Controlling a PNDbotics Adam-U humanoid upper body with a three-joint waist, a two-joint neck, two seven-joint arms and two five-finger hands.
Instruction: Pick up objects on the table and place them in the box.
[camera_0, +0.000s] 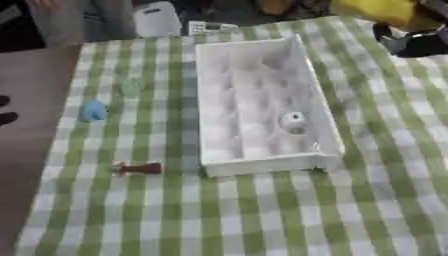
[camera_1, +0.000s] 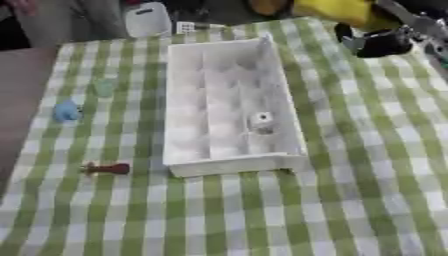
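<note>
- Nearest the camera there's just the green and white checked tablecloth (camera_0: 262, 215) covering the table.
- A bit further in, on the left, a small dark red thing (camera_0: 140, 168) is lying on its side on the cloth, just beside the box's near left corner but not touching it. Can't really tell what it is.
- The white box (camera_0: 219, 100) is sitting in the middle, long side running away from the camera, open on top.
- Inside the box, toward the near right end, a small white piece with a dark dot (camera_0: 293, 119) is lying on the floor of it. That's the only thing I'm seeing in there.
- Left of the box, well apart from it, a little blue object (camera_0: 94, 111) is sitting on the cloth, and a pale green one (camera_0: 131, 88) is sitting just past it.
- Way at the far right, the right hand (camera_1: 378, 42) is hanging over the table's far corner, well away from the box. It's too blurry, so I can't tell what the fingers are doing.
- Left hand is only just showing at the left edge.
</note>
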